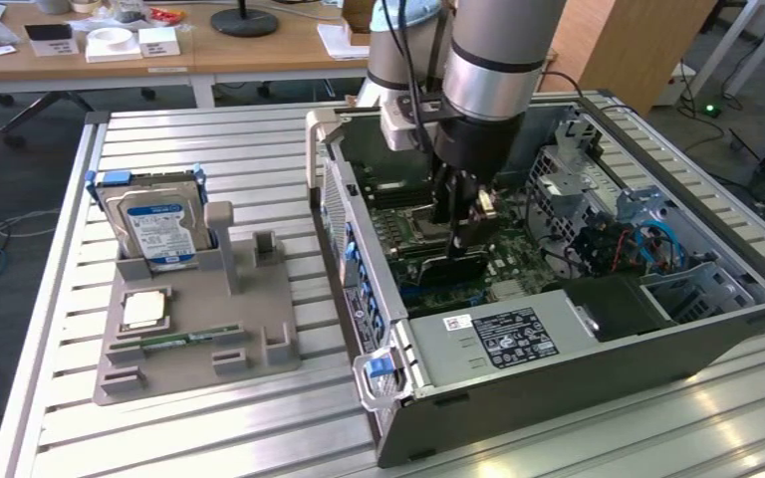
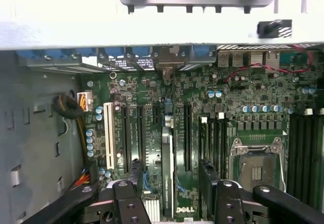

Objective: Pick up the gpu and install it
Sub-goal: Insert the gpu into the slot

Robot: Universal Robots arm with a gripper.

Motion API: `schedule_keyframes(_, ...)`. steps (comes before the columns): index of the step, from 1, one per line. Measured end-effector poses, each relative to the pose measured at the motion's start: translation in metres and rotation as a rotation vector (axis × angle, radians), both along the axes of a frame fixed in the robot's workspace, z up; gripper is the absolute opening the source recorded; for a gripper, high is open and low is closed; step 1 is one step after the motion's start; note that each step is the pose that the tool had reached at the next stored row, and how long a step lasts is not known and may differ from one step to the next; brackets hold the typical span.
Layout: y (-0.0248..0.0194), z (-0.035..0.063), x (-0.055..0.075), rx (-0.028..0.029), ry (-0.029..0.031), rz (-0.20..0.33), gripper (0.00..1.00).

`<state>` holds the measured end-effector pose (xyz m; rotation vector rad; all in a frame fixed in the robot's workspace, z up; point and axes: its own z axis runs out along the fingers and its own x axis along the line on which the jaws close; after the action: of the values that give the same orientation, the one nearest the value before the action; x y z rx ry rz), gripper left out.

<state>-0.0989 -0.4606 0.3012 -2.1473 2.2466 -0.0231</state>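
One gpu [image 2: 167,173] gripped edge-on between my claw [image 2: 169,196] fingers, directly above the motherboard [image 2: 202,107] slots below me.

An open computer case [image 1: 556,368] lies on the counter [image 1: 223,438] at the exterior view's right, the motherboard [image 1: 416,214] inside it. The pincer [image 1: 469,234] reaches down into the case over the board, with the gpu [image 2: 167,183] between its fingers [image 2: 124,198]. Left of the case sits a holder tray [image 1: 190,349]; a hard drive [image 1: 156,224] stands at its far end
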Motion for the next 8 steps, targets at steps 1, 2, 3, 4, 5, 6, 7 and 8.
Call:
schedule_keyframes(1,0.0,0.0027,0.0,-0.0002,0.0,0.0,0.57)
schedule_keyframes(2,0.0,0.0054,0.0,-0.0003,0.0,0.0,0.57)
schedule_keyframes(3,0.0,0.0081,0.0,-0.0003,0.0,0.0,0.57)
schedule_keyframes(4,0.0,0.0103,0.0,-0.0004,0.0,0.0,0.57)
schedule_keyframes(5,0.0,0.012,0.0,-0.0003,-0.0001,0.0,0.57)
schedule_keyframes(6,0.0,0.0129,0.0,-0.0004,0.0,0.0,0.57)
schedule_keyframes(7,0.0,0.0129,0.0,-0.0003,-0.0001,0.0,0.57)
schedule_keyframes(8,0.0,0.0129,0.0,-0.0002,-0.0001,0.0,0.57)
